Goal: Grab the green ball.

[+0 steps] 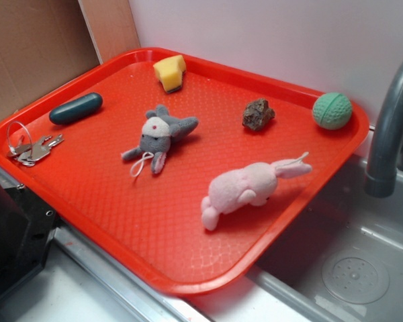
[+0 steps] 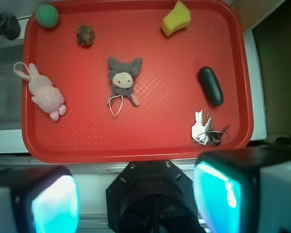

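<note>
In the dimpled red tray's [image 1: 154, 228] far corner sits the grooved, round green ball [image 1: 332, 111]; the gripper [image 2: 136, 196] gapes wide, empty.

Exterior cam: fixed, high oblique view from one corner of the tray [image 1: 188, 285], sink at lower right. Wrist cam: well above, looking straight down, fingers [image 2: 53, 204] across the bottom of the frame. Both views cover the whole tray.
</note>
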Tool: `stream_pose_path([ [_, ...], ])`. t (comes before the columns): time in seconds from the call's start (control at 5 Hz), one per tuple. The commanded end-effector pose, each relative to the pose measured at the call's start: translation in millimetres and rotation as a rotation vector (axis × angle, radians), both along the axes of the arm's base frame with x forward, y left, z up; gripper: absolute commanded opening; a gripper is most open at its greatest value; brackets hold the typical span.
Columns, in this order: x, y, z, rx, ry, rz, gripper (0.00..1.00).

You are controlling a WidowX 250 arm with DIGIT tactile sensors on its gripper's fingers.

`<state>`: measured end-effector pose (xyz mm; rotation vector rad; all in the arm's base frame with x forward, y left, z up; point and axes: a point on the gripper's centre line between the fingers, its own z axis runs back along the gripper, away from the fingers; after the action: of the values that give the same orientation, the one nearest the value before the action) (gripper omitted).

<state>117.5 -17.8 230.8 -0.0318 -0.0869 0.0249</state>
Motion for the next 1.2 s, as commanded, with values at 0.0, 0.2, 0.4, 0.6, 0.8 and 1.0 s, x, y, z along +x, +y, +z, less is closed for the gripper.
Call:
stream_pose_path([
  [0.0,78,-36,-44,0.035,-0.159,-0.282,1.00],
  [0.2,99,-52,-55,-0.001,-0.221,-0.397,1.00],
  [0.4,99,-52,-55,-0.001,-0.221,-0.397,1.00],
  [0.6,99,-52,-55,-0.001,-0.221,-0.397,1.00],
  [0.8,99,-52,-55,-0.001,-0.221,-0.397,1.00],
  [1.0,132,-65,-85,-0.006,-0.236,-0.514,1.00],
])
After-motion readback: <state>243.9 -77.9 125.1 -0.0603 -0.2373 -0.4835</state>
